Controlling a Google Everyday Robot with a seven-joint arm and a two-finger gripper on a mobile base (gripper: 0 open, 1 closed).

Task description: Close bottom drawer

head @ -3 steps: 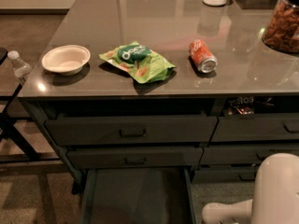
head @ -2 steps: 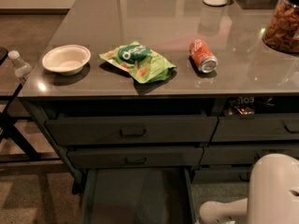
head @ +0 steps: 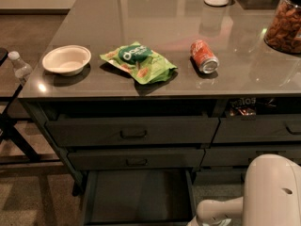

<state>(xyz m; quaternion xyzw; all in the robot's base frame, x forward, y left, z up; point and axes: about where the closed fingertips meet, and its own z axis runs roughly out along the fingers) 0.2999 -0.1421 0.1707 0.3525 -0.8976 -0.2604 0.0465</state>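
Flat grey-green bottom drawer (head: pixel 136 197), jaws beside

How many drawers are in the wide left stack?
3: the top drawer, the middle drawer beneath it, and the bottom drawer lowest, pulled out. The gripper is out of view; only the arm shows at lower right.

Break-room kitchen: counter (head: pixel 117 18) with chip bag (head: pixel 138 62), soda can (head: pixel 204 56), snack jar (head: pixel 284 25); gripper (head: pixel 203 220) bottom edge

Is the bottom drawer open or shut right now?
Open: the bottom drawer is pulled out, its inside showing below the middle drawer. The gripper sits low at its right side.
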